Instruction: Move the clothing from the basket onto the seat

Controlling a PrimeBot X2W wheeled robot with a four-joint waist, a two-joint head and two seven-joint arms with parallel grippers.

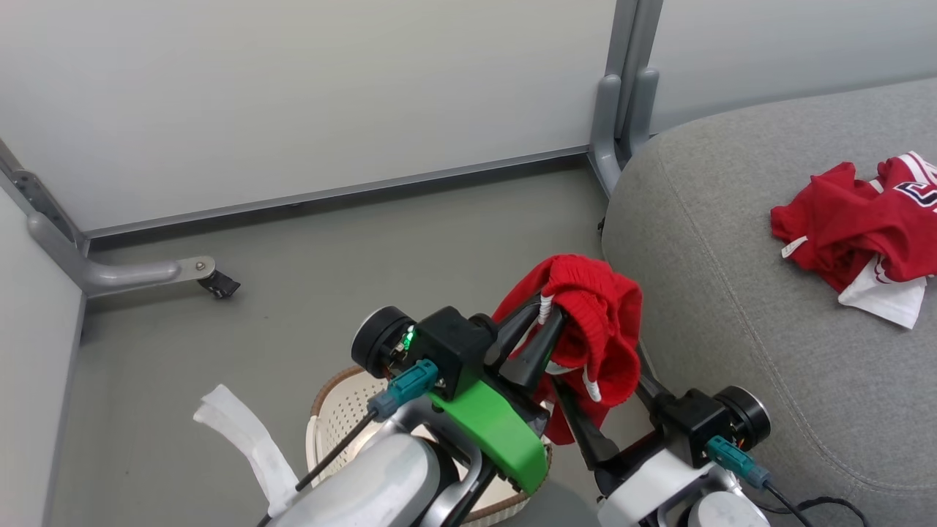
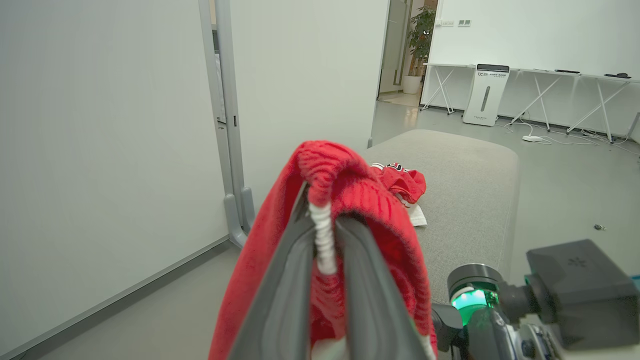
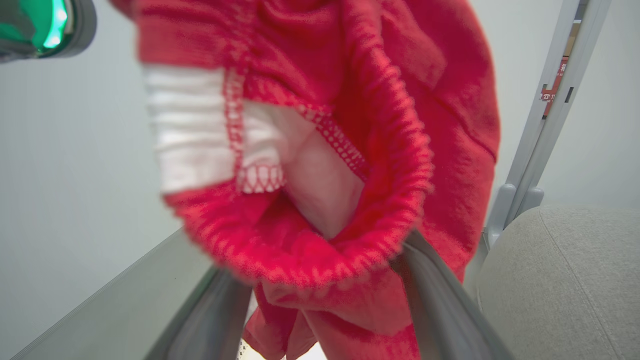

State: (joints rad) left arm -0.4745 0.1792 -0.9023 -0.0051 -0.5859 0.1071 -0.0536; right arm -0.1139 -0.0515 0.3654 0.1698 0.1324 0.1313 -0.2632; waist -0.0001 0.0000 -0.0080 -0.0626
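The left gripper is clamped shut on a red garment just beside the seat. The right gripper is spread wide around the hanging cloth, holding nothing. A second garment lies on the seat, and the basket stands on the floor. This looks like the carry; next comes the right gripper closing on the cloth and the left releasing.

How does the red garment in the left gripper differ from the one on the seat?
The held garment hangs from the shut left gripper, off the seat; the seat garment lies crumpled and untouched. The held garment shows white stripes in its waistband; the seat garment shows a white panel. Both are bright red.
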